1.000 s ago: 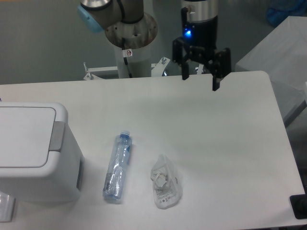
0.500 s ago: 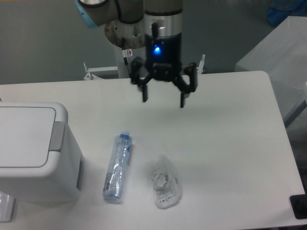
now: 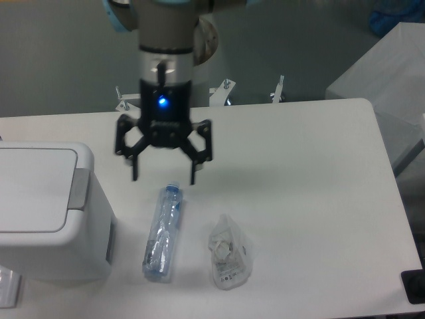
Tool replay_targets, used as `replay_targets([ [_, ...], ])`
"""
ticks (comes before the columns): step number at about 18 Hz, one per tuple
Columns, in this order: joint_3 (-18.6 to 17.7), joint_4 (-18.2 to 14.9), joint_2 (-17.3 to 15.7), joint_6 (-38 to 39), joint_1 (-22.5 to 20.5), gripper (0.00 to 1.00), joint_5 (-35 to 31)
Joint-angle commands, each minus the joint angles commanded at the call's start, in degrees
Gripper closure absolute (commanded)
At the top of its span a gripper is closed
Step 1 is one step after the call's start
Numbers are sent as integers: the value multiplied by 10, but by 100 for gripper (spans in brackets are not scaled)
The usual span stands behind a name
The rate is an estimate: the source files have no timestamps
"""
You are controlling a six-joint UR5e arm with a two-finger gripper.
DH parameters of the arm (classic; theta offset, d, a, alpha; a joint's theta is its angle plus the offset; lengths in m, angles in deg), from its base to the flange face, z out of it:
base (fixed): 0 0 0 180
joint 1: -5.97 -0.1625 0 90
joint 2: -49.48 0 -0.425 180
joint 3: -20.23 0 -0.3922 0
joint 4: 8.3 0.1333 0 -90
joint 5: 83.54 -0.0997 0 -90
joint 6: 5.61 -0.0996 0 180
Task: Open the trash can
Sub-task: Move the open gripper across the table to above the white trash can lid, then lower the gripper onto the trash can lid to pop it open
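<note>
The trash can (image 3: 46,212) is a large white boxy bin at the left edge of the table, lid flat and closed, with a grey push tab (image 3: 79,189) on its right side. My gripper (image 3: 163,178) hangs open and empty above the table, to the right of the tab and just above the cap end of a clear plastic bottle (image 3: 161,232). Its two black fingers (image 3: 135,166) point down, spread wide. A blue light glows on the gripper body.
The clear bottle lies on its side right of the bin. A crumpled clear plastic bag (image 3: 229,252) lies right of the bottle. The arm's base (image 3: 199,40) stands behind the table's far edge. A black object (image 3: 414,286) sits at the front right corner.
The gripper has moved left and toward the front, from the far right of the table to just right of the bin's tab. It stays open. Nothing else moved.
</note>
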Motion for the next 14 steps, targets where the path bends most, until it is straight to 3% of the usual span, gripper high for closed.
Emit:
replay_targets([
  [14, -11, -1, 7, 24, 33, 0, 0],
])
